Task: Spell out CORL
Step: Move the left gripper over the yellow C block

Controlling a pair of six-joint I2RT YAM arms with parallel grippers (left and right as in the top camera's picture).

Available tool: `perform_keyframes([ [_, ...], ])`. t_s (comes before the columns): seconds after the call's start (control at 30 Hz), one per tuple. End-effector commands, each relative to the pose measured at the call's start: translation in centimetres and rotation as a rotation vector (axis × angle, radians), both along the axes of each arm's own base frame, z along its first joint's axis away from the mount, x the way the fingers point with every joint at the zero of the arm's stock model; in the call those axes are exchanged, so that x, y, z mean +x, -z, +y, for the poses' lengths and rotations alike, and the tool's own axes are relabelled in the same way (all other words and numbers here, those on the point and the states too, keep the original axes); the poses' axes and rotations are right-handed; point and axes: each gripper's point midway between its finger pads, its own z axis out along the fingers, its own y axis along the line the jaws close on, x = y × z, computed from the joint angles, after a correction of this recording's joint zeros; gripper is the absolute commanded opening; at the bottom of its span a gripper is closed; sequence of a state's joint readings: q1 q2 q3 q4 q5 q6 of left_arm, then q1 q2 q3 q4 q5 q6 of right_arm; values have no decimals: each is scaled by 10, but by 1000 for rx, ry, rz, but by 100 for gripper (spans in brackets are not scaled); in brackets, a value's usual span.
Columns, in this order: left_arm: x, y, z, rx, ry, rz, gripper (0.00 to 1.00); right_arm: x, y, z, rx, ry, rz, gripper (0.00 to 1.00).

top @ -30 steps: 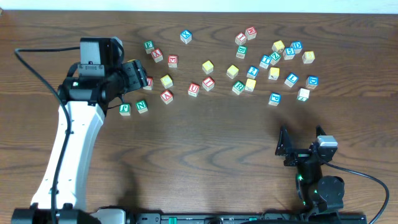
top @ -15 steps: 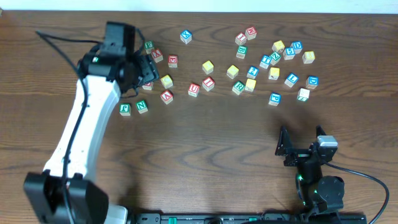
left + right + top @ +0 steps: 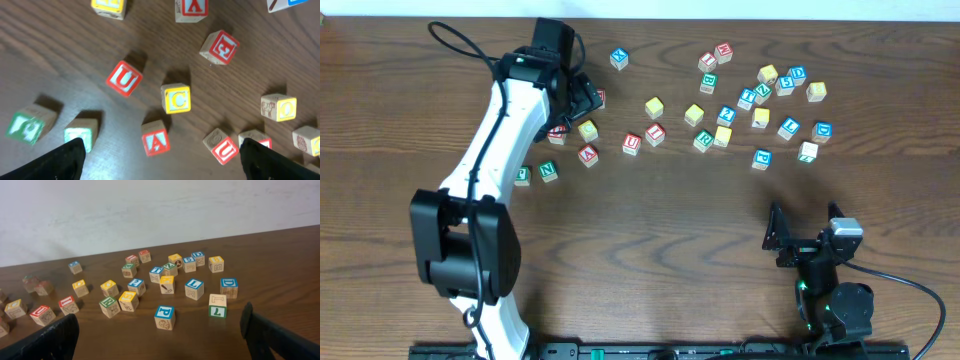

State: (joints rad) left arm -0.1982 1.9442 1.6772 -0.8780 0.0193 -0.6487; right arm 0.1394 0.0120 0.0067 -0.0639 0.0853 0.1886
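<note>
The worktop (image 3: 660,220) has cubes scattered all over. The left arm (image 3: 505,120) is far nearer the yellow C cube (image 3: 176,98) than the right arm (image 3: 820,255). The left jaws are spread wide and empty. The C sits between them, a little ahead. The right jaws are spread and empty too.

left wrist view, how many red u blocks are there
2. One red U block lies up and left of the yellow C block; the other sits down and right of it. More could lie outside the frame or under the dark fingers at the bottom corners.
</note>
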Motion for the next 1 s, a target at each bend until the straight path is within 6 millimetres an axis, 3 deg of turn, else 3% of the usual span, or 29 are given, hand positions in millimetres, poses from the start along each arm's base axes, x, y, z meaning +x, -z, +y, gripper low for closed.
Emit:
perform_keyframes([
  [0.0, 11, 12, -9, 12, 3, -3, 98, 0, 0, -2, -14, 8, -1, 99],
  [0.2, 14, 42, -26, 24, 43, 31, 98, 0, 0, -2, -14, 8, -1, 99],
  [0.4, 15, 63, -29, 37, 48, 65, 98, 0, 0, -2, -14, 8, -1, 99],
  [0.97, 20, 71, -23, 73, 32, 53, 98, 0, 0, -2, -14, 8, -1, 99],
])
